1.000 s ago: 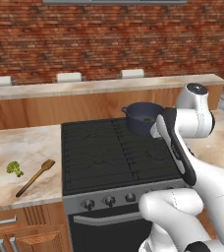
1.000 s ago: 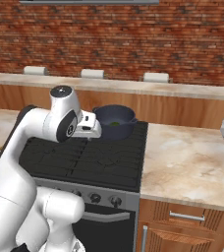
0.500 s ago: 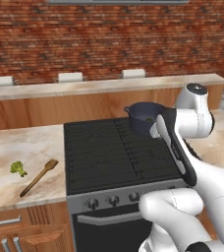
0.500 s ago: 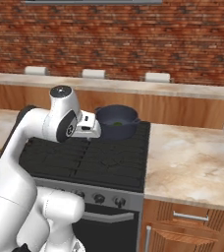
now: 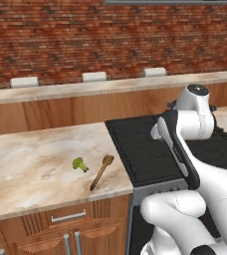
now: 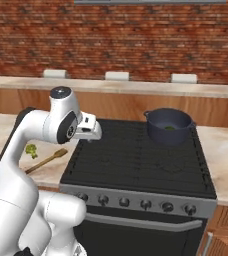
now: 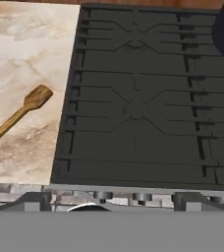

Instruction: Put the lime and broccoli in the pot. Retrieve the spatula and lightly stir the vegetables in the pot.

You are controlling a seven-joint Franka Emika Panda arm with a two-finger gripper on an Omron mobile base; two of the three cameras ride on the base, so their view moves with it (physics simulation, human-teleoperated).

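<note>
The base is driving left along the kitchen front, so both base views are sliding: the stove (image 6: 136, 155) is drifting toward the right of the left base view, and the marble bench (image 5: 31, 164) to its left is taking up far more of that picture than a second ago. This is the camera travelling, not the things.

The hand (image 6: 93, 131) is hanging empty with its jaws spread wide, above the near left part of the stove, well short of the bench.

The pot (image 6: 168, 125) is sitting on the far right burner. A small patch of green is showing inside it, which I judge to be the lime (image 6: 169, 128), so that half of the loading looks done.

The broccoli (image 5: 78, 164) is lying on the bench, left of the stove, with the spatula (image 5: 101, 172) just beside it on its right, the flat head pointing away toward the far side and the handle running to the near edge. In the hand view the spatula's head and part of its handle are showing at the left, on the marble.

The drive is bringing the broccoli into reach, and I judge fetching it to be the step in hand. The stirring is not yet begun.
</note>
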